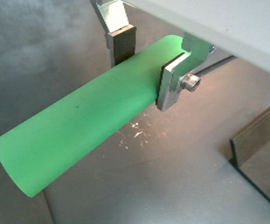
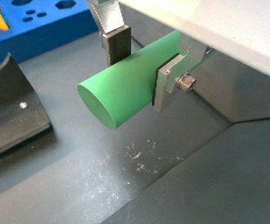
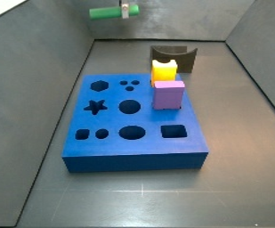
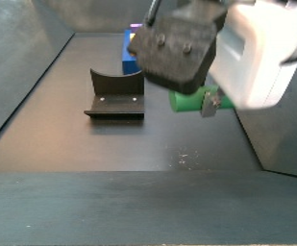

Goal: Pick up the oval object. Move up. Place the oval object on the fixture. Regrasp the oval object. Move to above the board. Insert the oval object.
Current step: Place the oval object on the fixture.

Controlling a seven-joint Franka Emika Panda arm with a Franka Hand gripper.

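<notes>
The tool [image 2: 145,63] clamps the oval object [image 2: 131,80] crosswise near one end, holding it in the air, clear of the grey floor [image 2: 148,184]. The peg looks stiff, smooth and probably light, so it may slip or tilt; a hold nearer its middle seems safer. One green peg, one fixture [image 4: 114,93], one blue board [image 3: 133,125], one yellow block [image 3: 165,69], one purple cube [image 3: 168,94].

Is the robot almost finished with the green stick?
Not yet. Picked up: the gripper holds the smooth bright green oval peg in the air, level. Left: resting it on the dark notched fixture, regripping, then pushing it into the blue board.
</notes>
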